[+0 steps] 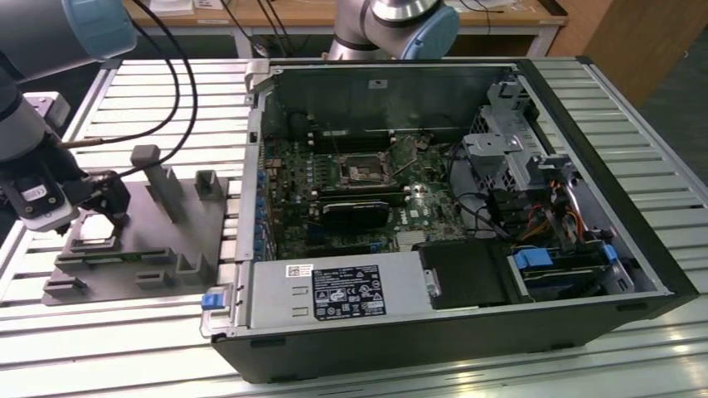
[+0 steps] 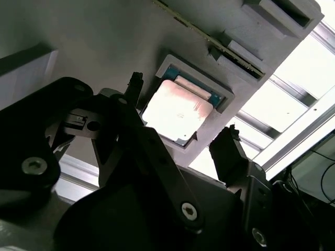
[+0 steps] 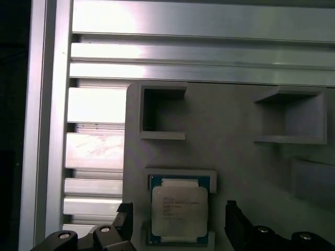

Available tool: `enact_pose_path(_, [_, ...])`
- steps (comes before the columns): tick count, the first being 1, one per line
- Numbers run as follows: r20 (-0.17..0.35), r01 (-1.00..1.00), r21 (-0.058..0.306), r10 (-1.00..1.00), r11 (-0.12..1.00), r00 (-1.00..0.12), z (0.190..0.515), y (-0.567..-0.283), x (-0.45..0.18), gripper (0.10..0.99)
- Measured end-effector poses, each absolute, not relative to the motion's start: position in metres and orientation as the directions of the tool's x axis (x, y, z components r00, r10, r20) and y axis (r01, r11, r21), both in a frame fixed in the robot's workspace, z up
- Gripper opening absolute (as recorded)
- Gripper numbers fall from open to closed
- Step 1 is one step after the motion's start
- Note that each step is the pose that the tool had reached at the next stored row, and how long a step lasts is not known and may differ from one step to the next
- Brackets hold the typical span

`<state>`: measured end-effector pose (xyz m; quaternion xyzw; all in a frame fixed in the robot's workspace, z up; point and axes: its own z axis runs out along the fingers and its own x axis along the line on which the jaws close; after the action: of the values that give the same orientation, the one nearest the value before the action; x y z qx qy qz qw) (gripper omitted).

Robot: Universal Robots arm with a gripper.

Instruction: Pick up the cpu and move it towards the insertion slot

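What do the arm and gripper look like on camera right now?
The arm is smooth silver-grey tubing with light blue joint caps, and black cables loop off it. In the second wrist view the gripper is matte black, with linked fingers pinned by silver screw heads.

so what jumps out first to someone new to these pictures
The open computer case dominates the exterior view, with the silver-framed insertion slot on its motherboard. At the exterior view's left, the arm hangs over a grey fixture. In both wrist views the cpu lies in a fixture recess, open fingers either side.
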<state>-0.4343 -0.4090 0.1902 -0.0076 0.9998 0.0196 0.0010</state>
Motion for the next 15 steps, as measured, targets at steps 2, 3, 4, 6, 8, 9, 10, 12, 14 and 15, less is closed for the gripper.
enact_pose_path(2, [-0.002,-0.015,0.041,-0.015,0.999,-1.000,0.1891,-0.4090,-0.4344,0.792])
enact_pose_path(3, [-0.002,-0.015,0.046,-0.015,0.999,-1.000,0.1885,-0.4090,-0.4344,0.792])
enact_pose_path(4, [-0.002,-0.015,0.050,-0.015,0.999,-1.000,0.1878,-0.4090,-0.4343,0.792])
enact_pose_path(6, [-0.002,-0.015,0.053,-0.015,0.998,-1.000,0.1866,-0.4090,-0.4343,0.792])
enact_pose_path(8, [-0.002,-0.015,0.053,-0.015,0.998,-1.000,0.1855,-0.4091,-0.4343,0.792])
enact_pose_path(9, [-0.002,-0.015,0.052,-0.015,0.999,-1.000,0.1850,-0.4091,-0.4342,0.792])
enact_pose_path(10, [-0.002,-0.015,0.051,-0.015,0.999,-1.000,0.1843,-0.4091,-0.4342,0.792])
enact_pose_path(12, [-0.002,-0.013,0.048,-0.013,0.999,-1.000,0.1828,-0.4091,-0.4342,0.792])
enact_pose_path(14, [-0.002,-0.011,0.048,-0.011,0.999,-1.000,0.1822,-0.4091,-0.4343,0.776])
enact_pose_path(15, [-0.002,-0.011,0.048,-0.011,0.999,-1.000,0.1822,-0.4091,-0.4343,0.776])
